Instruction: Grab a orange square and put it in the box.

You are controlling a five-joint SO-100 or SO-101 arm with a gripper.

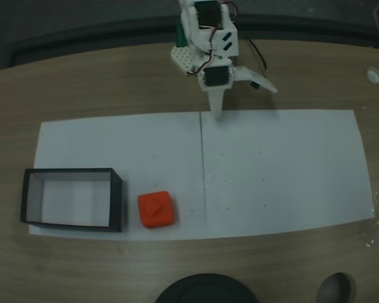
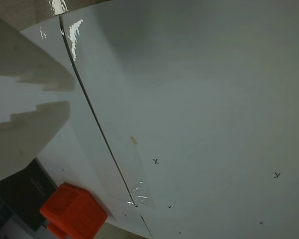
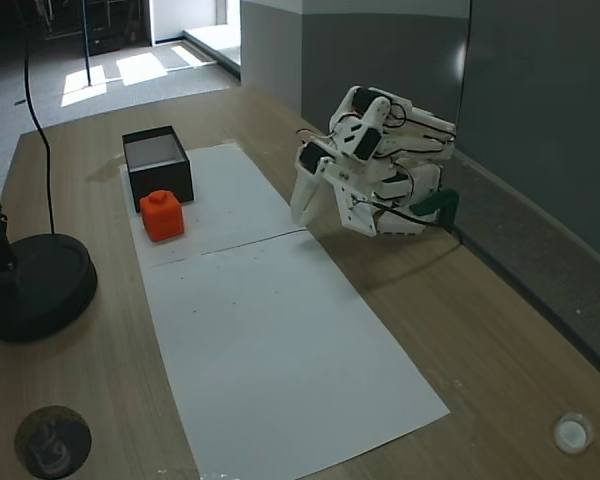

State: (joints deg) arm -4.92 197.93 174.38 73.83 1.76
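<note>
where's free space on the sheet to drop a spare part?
Free: the whole white sheet right of the centre seam in a fixed view, from the gripper to the near edge. Crowded: the left end, where the orange square sits just beside the box.

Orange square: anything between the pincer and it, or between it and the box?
Nothing visible. Bare white paper lies between the pincer and the orange square. The box sits right beside the square, open side up.

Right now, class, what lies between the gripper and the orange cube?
In a fixed view, bare white paper lies between the gripper and the orange cube; nothing else stands there.
</note>
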